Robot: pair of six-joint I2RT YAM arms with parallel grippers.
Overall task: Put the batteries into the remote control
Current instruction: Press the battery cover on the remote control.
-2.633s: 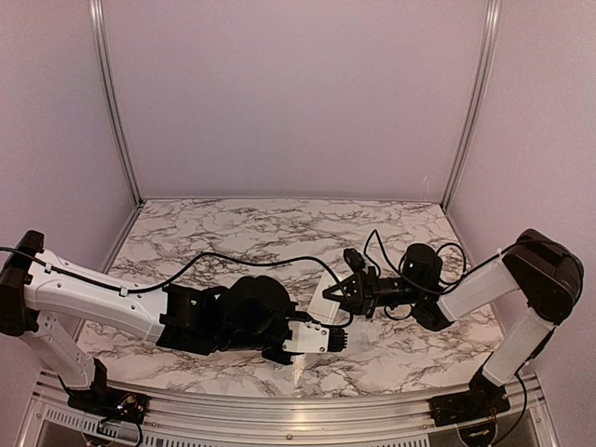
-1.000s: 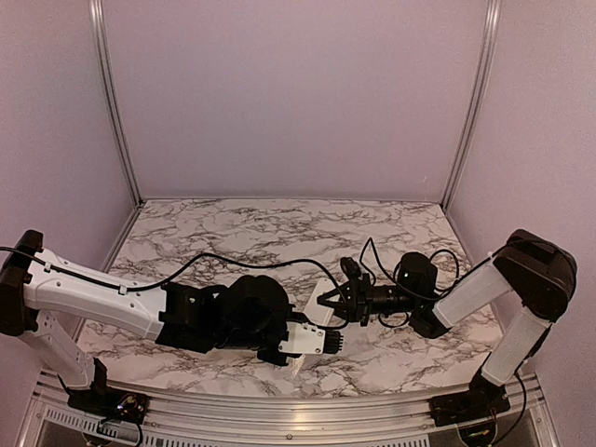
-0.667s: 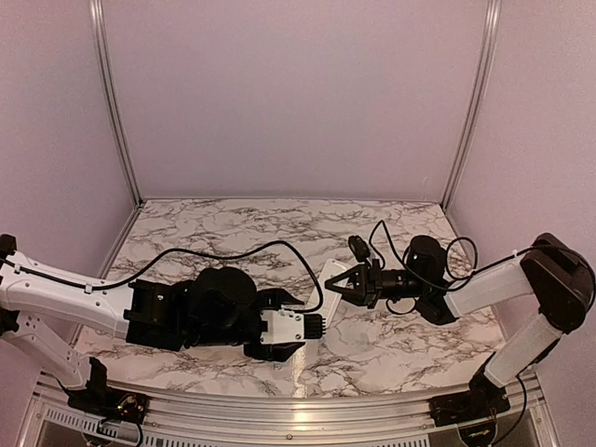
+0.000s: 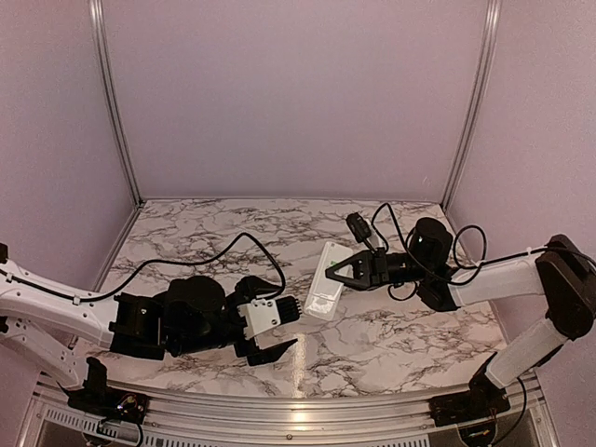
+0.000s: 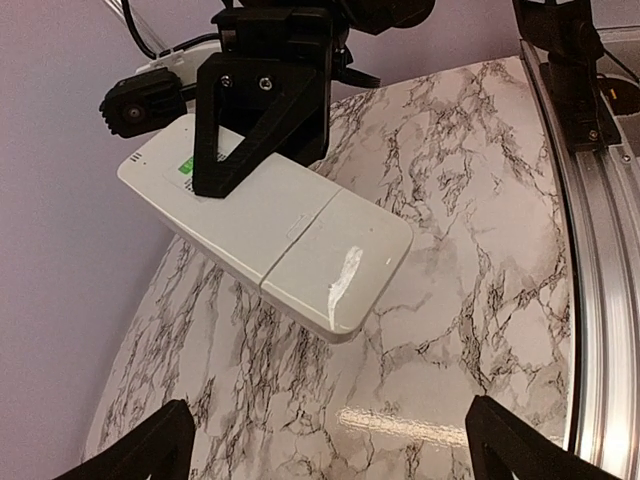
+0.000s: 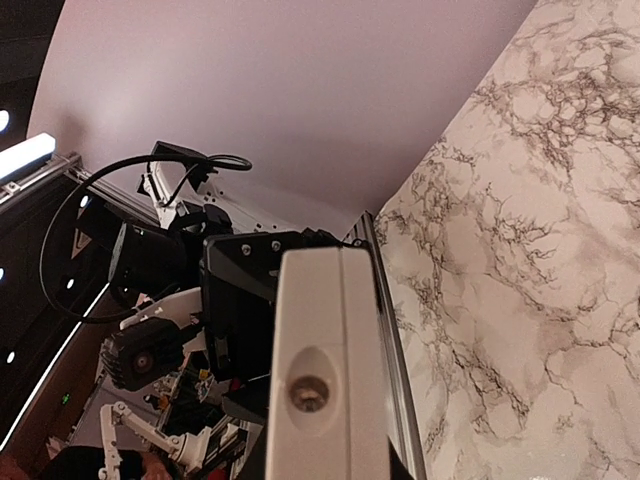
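The white remote control (image 4: 322,296) hangs tilted above the marble table (image 4: 233,223), with my right gripper (image 4: 339,272) shut on its far end. In the left wrist view the remote control (image 5: 300,240) shows its smooth back with the cover panel closed, and the right gripper's black fingers (image 5: 262,110) clamp its upper end. The right wrist view looks along the remote control (image 6: 325,370) end-on. My left gripper (image 4: 277,331) stands open and empty to the remote's lower left, apart from it; in its own view the left gripper (image 5: 330,410) has only bare marble between its tips. The batteries are out of view.
A black cable (image 4: 219,253) loops over the table behind the left arm. An aluminium rail (image 4: 298,421) runs along the near edge, and another rail (image 5: 590,250) borders the marble. Purple walls close in the back and sides.
My left gripper has opened, let go of the remote and drawn back to the left. My right gripper has carried the remote up and away from it.
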